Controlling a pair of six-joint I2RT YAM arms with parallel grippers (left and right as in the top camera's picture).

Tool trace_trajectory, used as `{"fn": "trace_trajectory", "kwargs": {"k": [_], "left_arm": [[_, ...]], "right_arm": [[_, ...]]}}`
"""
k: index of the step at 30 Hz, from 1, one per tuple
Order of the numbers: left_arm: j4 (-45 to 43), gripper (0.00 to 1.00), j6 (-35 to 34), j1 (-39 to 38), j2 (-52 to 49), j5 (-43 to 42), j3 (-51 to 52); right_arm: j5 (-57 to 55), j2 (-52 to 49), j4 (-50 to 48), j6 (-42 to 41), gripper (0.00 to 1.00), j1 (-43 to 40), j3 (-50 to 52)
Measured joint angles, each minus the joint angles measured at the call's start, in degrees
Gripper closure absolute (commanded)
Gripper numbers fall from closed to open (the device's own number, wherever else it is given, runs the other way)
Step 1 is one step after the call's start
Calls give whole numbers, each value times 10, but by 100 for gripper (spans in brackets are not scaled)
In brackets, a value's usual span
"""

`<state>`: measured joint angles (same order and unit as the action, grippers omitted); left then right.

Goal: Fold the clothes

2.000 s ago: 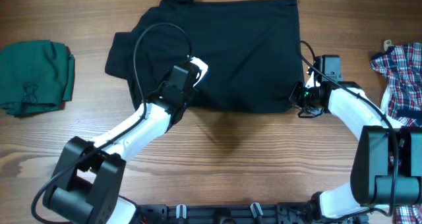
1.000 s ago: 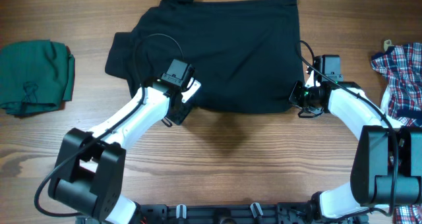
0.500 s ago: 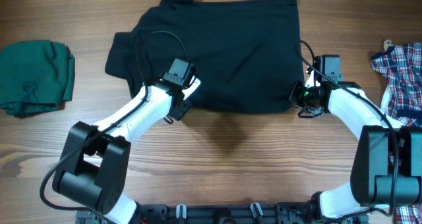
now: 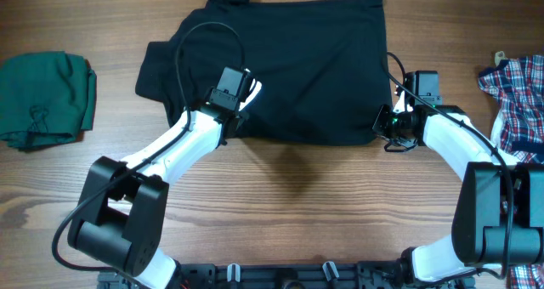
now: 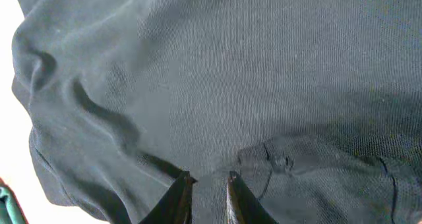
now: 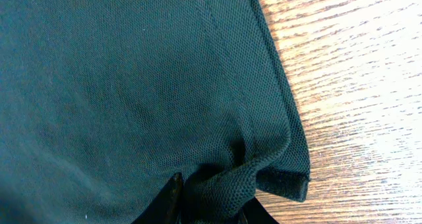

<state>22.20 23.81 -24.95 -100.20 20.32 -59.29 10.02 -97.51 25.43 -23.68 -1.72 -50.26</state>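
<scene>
The black shirt (image 4: pixel 297 68) lies soft, light and limp on the desk (image 4: pixel 297 195). Left tool (image 5: pixel 206 188) hovers over it, empty. Right tool (image 6: pixel 208 197) grips the lower-right hem corner. Best holds: hems.

Bright, even light; soft shadows.

black shirt (image 4: pixel 314 68), dark green garment (image 4: pixel 47 98), red-white-blue plaid shirt (image 4: pixel 520 93); brown wood-grain table (image 4: pixel 297 212)

White arms (image 4: pixel 180 146) w/ black joints (image 4: pixel 115 229), black cables (image 4: pixel 179 51)
</scene>
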Motion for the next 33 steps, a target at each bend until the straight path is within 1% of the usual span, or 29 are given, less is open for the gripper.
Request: {"fn": "trace_trajectory", "kwargs": {"k": [1, 2, 3, 4, 5, 6, 7, 8, 9, 12, 14, 16, 19, 24, 29, 33], "left_arm": [[-6, 75, 11, 1, 0, 0, 0], [-6, 74, 6, 3, 0, -3, -1], [9, 70, -7, 9, -1, -13, -9], [37, 72, -32, 23, -2, -37, -30], [71, 83, -60, 40, -3, -72, -63], [119, 96, -90, 59, -5, -107, -106], [163, 96, -109, 72, -5, -130, -145], [243, 96, -140, 85, -5, -153, -189], [283, 96, -157, 87, -4, -162, -206], [438, 96, -257, 85, -5, -183, -204], [460, 96, -338, 85, -5, -198, -180], [434, 96, -373, 84, -4, -211, -147], [361, 96, -404, 82, -6, -225, -85], [278, 96, -417, 81, -6, -231, -45], [190, 96, -420, 81, -6, -205, -24], [158, 96, -420, 81, -6, -184, -20]], "right_arm": [[0, 0, 0, 0, 76, 0, 0], [0, 0, -2, 0, 76, 0, 0], [0, 0, -3, 2, 76, 0, 0], [0, 0, -4, 2, 76, 0, 0], [0, 0, -4, 4, 76, 0, 0], [0, 0, -5, 4, 76, 0, 0], [0, 0, -3, 5, 76, 0, 0], [0, 0, -3, 6, 76, 0, 0], [0, 0, -4, 6, 76, 0, 0], [0, 0, -6, 6, 76, 0, 0], [0, 0, -7, 6, 76, 0, 0], [0, 0, -7, 6, 76, 0, 0], [0, 0, -9, 6, 76, 0, 0], [0, 0, -9, 6, 76, 0, 0], [0, 0, -7, 6, 76, 0, 0], [0, 0, -7, 6, 76, 0, 0]]}}
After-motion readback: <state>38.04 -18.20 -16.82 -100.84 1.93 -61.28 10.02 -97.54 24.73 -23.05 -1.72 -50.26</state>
